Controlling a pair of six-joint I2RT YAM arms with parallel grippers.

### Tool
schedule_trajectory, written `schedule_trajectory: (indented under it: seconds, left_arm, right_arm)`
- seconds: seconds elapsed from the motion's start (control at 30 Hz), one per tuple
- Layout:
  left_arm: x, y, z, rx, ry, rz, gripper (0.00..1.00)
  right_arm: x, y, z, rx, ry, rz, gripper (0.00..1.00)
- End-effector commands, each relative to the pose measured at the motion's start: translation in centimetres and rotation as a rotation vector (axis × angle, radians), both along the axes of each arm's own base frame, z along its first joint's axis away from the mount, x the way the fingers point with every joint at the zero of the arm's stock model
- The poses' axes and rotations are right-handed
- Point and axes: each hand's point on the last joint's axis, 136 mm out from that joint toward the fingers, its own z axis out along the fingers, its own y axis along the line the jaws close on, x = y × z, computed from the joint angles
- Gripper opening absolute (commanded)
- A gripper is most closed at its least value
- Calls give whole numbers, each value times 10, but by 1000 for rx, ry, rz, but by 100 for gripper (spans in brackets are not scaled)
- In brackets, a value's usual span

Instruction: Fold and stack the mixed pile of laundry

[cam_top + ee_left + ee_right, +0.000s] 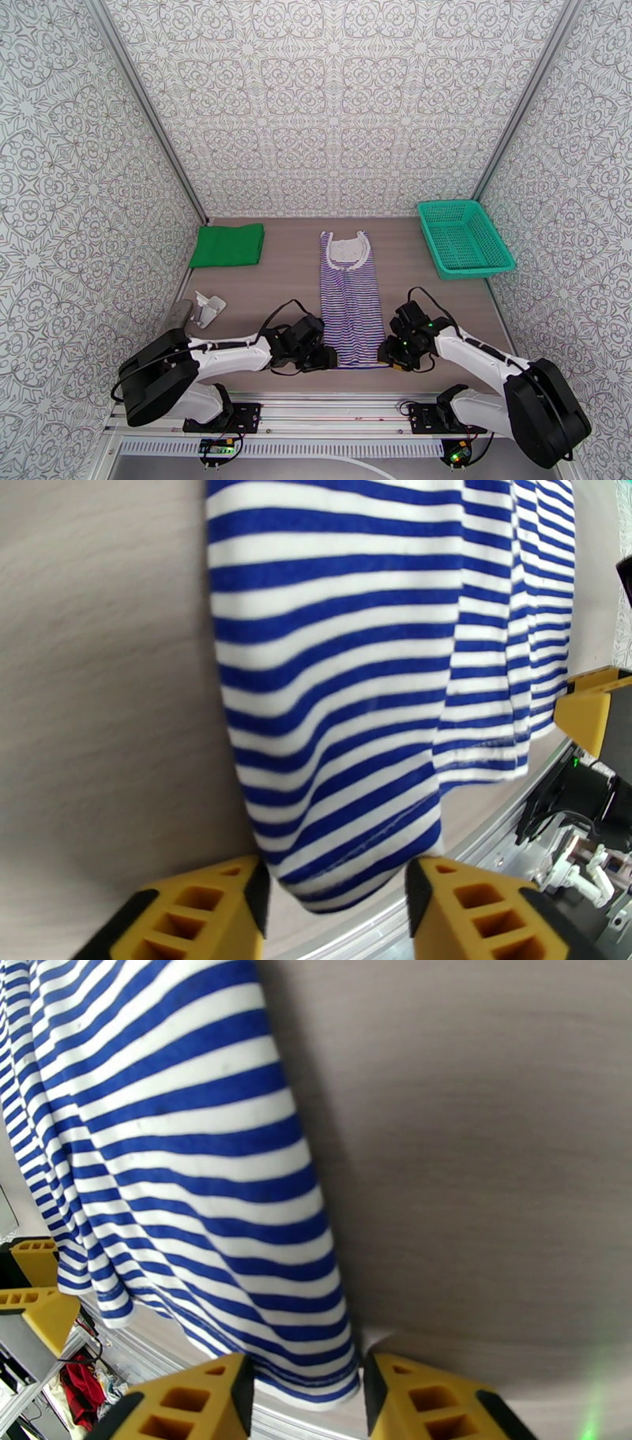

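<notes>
The blue-and-white striped shirt (347,308) lies flat and folded lengthwise into a narrow strip at the table's middle, its white collar at the far end. My left gripper (328,359) stands at the near left corner of its hem and my right gripper (389,353) at the near right corner. In the left wrist view the striped shirt (355,677) has its hem corner between the parted fingers of the left gripper (338,906). In the right wrist view the shirt (182,1157) likewise reaches between the parted fingers of the right gripper (308,1394). The green cloth (227,245) lies folded at the far left.
A teal mesh basket (464,237) stands at the far right of the table. A small white and grey object (207,308) lies near the left edge. The metal rail (332,406) runs along the table's near edge, just in front of the shirt's hem.
</notes>
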Motion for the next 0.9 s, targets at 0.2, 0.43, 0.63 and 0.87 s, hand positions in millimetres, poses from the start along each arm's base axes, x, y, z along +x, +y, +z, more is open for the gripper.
schedule_trajectory:
  seconds: [0.2, 0.43, 0.63, 0.87]
  left_arm:
    - [1, -1, 12, 8, -30, 5, 6]
    - [10, -3, 25, 9, -79, 3, 0]
    - [20, -3, 49, 12, -135, 10, 0]
    - [64, 0, 92, -46, -243, 73, 0]
  right_arm:
    - [2, 8, 9, 31, -12, 3, 16]
    - [10, 6, 28, 8, -47, -11, 0]
    - [23, 2, 51, -22, -99, -31, 0]
    - [64, -1, 89, -94, -226, -86, 0]
